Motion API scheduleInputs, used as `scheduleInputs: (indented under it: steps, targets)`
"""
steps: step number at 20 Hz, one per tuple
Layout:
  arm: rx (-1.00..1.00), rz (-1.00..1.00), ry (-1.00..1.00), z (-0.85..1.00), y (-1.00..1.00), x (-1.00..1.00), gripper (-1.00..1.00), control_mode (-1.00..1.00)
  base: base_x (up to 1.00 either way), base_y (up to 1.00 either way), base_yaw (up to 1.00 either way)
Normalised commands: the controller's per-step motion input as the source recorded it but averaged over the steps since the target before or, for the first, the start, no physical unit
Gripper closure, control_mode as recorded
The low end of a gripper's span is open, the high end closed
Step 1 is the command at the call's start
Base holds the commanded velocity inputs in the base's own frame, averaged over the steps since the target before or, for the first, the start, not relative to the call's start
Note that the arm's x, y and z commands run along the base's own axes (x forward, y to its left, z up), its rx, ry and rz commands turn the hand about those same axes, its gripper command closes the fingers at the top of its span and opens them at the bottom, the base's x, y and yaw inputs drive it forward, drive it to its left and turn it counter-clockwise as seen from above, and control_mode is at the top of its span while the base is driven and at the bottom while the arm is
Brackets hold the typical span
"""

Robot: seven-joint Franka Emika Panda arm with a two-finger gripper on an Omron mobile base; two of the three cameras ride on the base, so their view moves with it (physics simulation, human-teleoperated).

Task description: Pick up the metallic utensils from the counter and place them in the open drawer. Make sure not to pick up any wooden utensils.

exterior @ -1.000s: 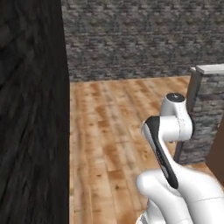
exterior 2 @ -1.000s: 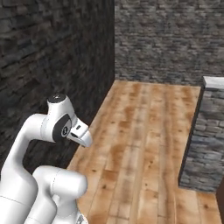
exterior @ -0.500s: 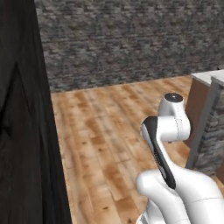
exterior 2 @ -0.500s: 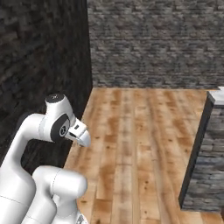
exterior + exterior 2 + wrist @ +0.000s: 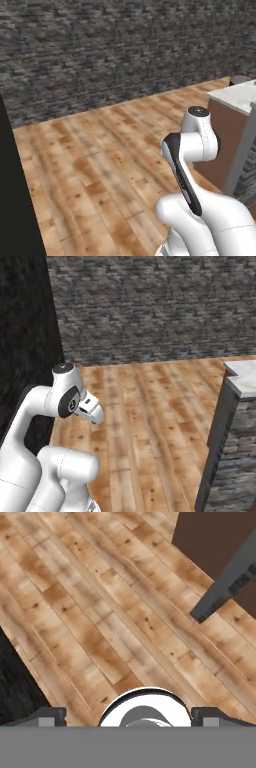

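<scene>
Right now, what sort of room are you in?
It looks like an indoor kitchen, still mostly open floor from here: a wood plank floor, dark grey stone-brick walls, and the corner of a white counter on a brown base at the right edge. The utensils and drawer can't be made out.

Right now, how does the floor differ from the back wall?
The floor is warm orange-brown wooden planks lying flat; the back wall is grey stone blocks standing upright. The floor's boards run long and lengthwise; the back wall's stones are short and stacked in courses. They meet along one edge.
</scene>
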Motion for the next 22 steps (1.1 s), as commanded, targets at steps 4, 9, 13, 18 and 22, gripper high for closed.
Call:
scheduleInputs:
  steps: [4, 9, 13, 18, 22]
  targets:
    - [0.00, 0.00, 0.00, 0.00, 0.00, 0.00, -1.00, 1.00, 1.00, 0.12, -0.38]
    - [0.00, 0.00, 0.00, 0.00, 0.00, 0.00, -1.00, 1.00, 1.00, 0.27, -0.45]
    - [0.00, 0.00, 0.00, 0.00, 0.00, 0.00, -1.00, 1.00, 1.00, 0.39, -0.51]
    - [0.00, 0.00, 0.00, 0.00, 0.00, 0.00, -1.00, 1.00, 0.99, 0.61, -0.54]
    - [0.00, 0.00, 0.00, 0.00, 0.00, 0.00, -1.00, 1.00, 0.96, 0.69, -0.56]
